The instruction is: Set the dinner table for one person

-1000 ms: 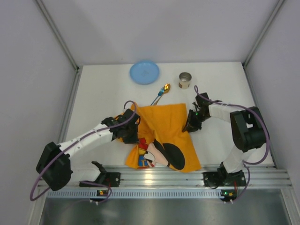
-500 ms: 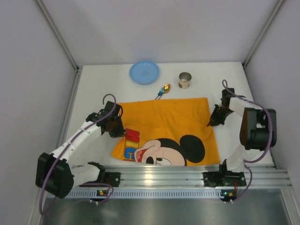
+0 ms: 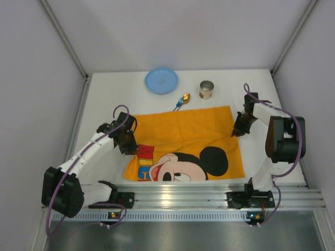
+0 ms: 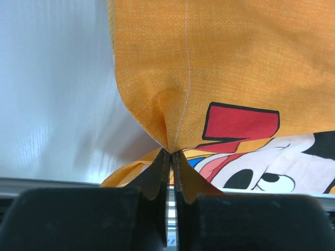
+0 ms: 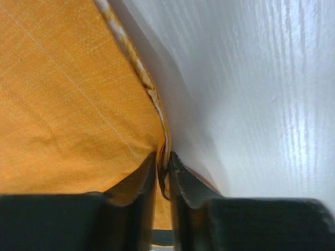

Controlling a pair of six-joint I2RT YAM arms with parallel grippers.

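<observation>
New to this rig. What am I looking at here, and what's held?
Two robot arms are bolted at the near edge of a white table. One picture looks down from above. The other two come from a camera on each wrist. An orange cartoon-mouse placemat lies spread on the table. Beyond it sit a blue plate, a spoon and a small metal cup. The left end effector is shut on the placemat's left edge, the right end effector on its right edge.

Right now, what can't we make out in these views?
- Top view: whether the spoon handle's tip slips under the orange placemat; too small.
- Top view: what's inside the metal cup; too small.
- Left wrist: the mouse print, cut by the frame edge and the left gripper.
- Right wrist: how much placemat hem is pinched, buried inside the right gripper.
</observation>
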